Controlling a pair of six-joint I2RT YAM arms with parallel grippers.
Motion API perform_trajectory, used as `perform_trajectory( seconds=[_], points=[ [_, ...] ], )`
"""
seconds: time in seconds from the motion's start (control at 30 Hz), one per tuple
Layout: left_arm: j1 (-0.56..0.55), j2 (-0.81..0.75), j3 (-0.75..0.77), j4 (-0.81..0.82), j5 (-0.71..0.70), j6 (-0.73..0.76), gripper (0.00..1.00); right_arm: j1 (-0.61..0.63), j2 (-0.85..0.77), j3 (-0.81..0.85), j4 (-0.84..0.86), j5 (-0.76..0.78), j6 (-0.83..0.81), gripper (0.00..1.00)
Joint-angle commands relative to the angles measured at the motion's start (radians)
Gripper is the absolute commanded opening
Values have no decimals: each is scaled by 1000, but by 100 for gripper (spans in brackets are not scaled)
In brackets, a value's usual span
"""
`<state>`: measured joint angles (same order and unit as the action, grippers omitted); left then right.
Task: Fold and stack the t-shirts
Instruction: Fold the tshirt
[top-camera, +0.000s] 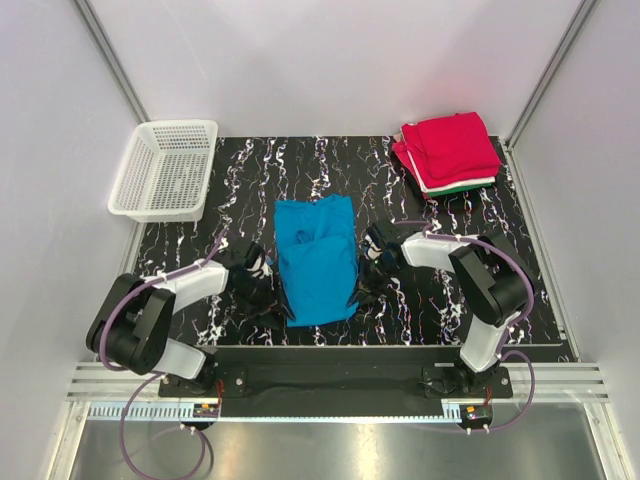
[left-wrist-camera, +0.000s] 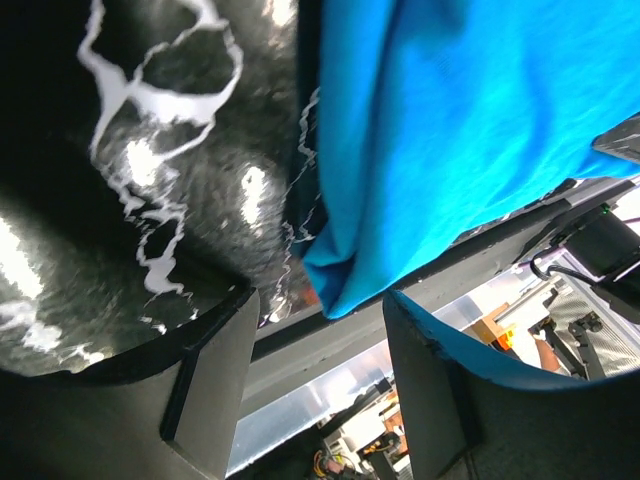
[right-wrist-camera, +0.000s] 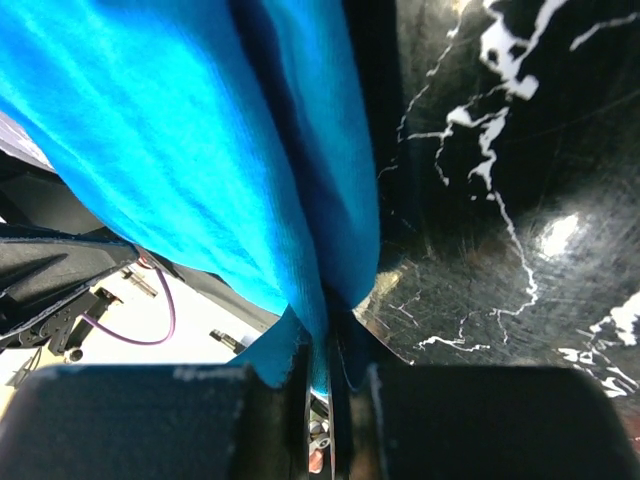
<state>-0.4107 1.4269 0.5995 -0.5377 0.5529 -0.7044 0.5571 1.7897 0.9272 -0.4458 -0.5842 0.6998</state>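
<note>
**While right jaws pinch the blue shirt (top-camera: 316, 262), left jaws stand apart**

Shirt lies mid-tabletop (top-camera: 240, 190) between the two sets of jaws, folded to a long strip, rumpled at the far end. Right jaws are together on its right edge; wrist view shows a thin fold of cloth nipped between them. Left jaws are wide apart, low at the near left corner, nothing clamped. Blue shows along one finger there; can't tell if cloth rests on it. The stack (top-camera: 447, 150), red on top, sits far right, well apart.

My read on handling: light, limp knit, zero stiffness. It'll sag from any single pinch, and layers may slide on the glossy top. I'd take it at edges or corners, through all layers, both sides level, and lift together. Catching only the top layer would undo the fold. Not fragile, so a firm squeeze is fine.
</note>
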Motion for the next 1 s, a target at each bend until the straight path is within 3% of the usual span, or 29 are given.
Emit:
perform_trajectory(
  seconds=[0.0,0.73,0.83,0.97],
  points=[
    [-4,32,-30,-32,-142,28,61,6,16,36,13,6,-14,2],
    [-51,135,25,91,-194,-23,60,6,-16,52,4,-17,9,0],
    [-51,145,45,90,-212,-18,58,4,-33,50,-7,-19,9,0],
    [-51,158,78,88,-243,-17,49,6,-52,45,-19,-13,12,0]
  ],
)
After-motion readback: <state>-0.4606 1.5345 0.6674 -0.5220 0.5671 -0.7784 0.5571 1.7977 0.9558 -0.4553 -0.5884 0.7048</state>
